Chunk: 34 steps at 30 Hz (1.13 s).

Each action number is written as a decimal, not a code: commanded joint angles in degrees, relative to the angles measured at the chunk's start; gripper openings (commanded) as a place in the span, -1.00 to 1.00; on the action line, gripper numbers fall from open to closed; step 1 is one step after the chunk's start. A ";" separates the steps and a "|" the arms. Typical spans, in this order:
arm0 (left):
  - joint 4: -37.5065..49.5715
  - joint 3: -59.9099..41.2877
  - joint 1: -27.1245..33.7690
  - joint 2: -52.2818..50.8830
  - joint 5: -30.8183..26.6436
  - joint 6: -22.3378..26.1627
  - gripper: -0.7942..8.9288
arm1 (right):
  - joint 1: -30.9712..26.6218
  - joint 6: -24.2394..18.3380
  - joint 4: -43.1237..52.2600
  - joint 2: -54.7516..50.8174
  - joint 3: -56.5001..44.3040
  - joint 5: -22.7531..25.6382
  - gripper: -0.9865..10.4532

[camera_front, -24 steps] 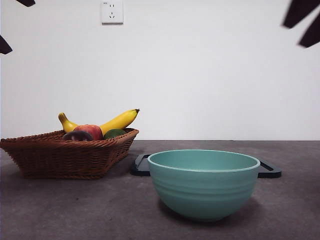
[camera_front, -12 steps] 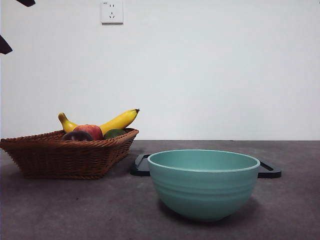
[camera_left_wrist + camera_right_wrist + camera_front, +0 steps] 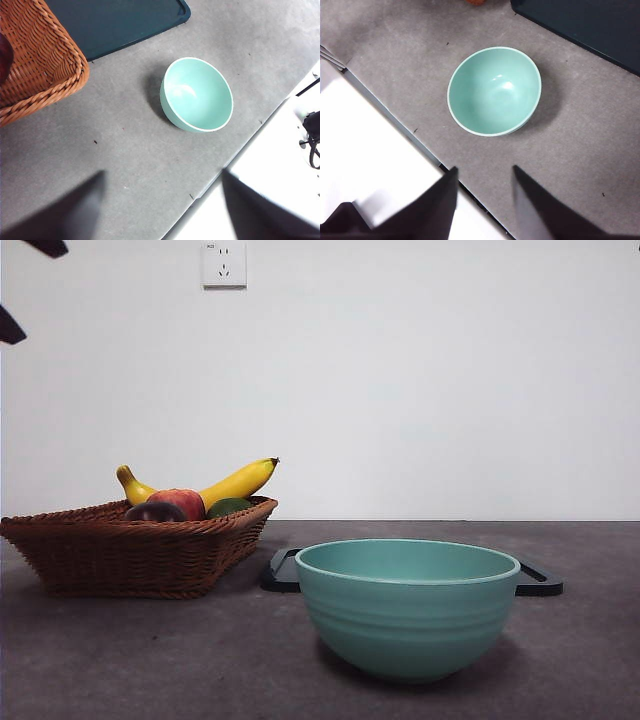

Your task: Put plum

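The plum (image 3: 153, 512) is dark and glossy. It lies in the brown wicker basket (image 3: 130, 550) at the left of the front view, in front of a red-and-yellow fruit (image 3: 180, 502). A dark maroon sliver at the left wrist picture's edge (image 3: 4, 56), inside the basket (image 3: 45, 70), may be the plum. A teal bowl (image 3: 408, 605) stands empty on the table at centre right. My left gripper (image 3: 162, 175) is open and empty, high above the table beside the bowl (image 3: 197, 95). My right gripper (image 3: 485, 170) is open and empty, high above the bowl (image 3: 494, 90).
The basket also holds a banana (image 3: 235, 483) and a small green fruit (image 3: 228, 507). A dark flat tray (image 3: 285, 570) lies behind the bowl and shows in both wrist views (image 3: 115, 20) (image 3: 585, 25). Black arm tips (image 3: 10, 328) show at the top left corner. The table's edge runs near both grippers.
The black arm tips at the top right of the front view have left the picture. The fruit, basket and bowl have not moved.
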 commanded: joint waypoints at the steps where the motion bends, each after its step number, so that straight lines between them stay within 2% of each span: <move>1: 0.39 1.07 -0.24 0.31 0.39 0.46 -0.64 | 0.42 -0.72 0.24 0.35 1.05 0.00 -0.81; 3: 0.39 1.07 -0.24 0.31 0.42 0.46 -0.83 | 0.42 -0.72 0.24 0.35 1.05 0.00 -0.81; 34: 1.62 1.07 -0.22 0.22 0.09 0.83 -0.82 | 0.42 -0.57 0.33 0.28 1.05 0.00 -0.81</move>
